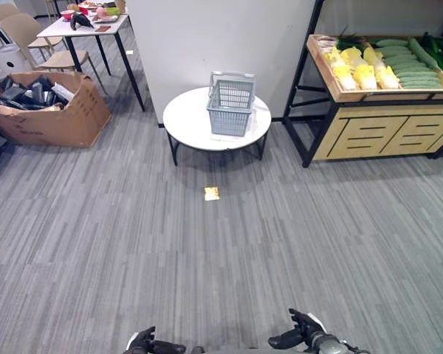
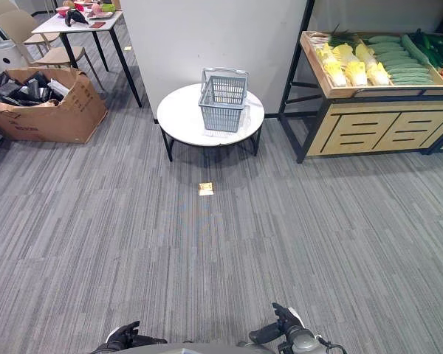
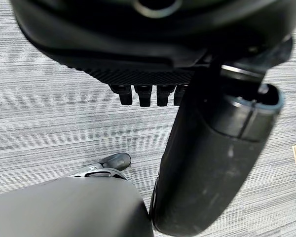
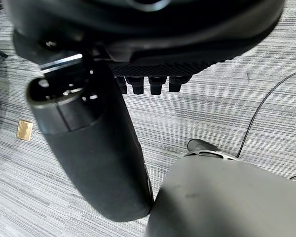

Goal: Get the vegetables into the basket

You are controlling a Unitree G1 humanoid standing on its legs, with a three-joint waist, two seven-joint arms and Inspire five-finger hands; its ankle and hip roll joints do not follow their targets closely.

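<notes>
— Green cucumbers [image 1: 410,70] and yellow vegetables [image 1: 358,72] on the wooden shelf [image 1: 369,129], where from you?

— Far ahead, rightward; grey plastic basket [image 1: 230,103] on round white surface [image 1: 188,118]. My right hand [image 1: 299,333] nearer, left hand [image 1: 144,343], both relaxed, empty.

A round white table [image 1: 188,122] carries a grey plastic basket [image 1: 230,105] toward its right edge. The wooden produce stand [image 1: 384,110] holds yellow vegetables [image 1: 358,70] and cucumbers [image 1: 410,70]. A small yellow tag [image 1: 212,193] lies on the grey carpet [image 1: 207,258].

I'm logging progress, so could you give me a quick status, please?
Left hand and right hand open, holding nothing. Basket on round table; vegetables on shelf. Yellow scrap on floor ahead.
</notes>
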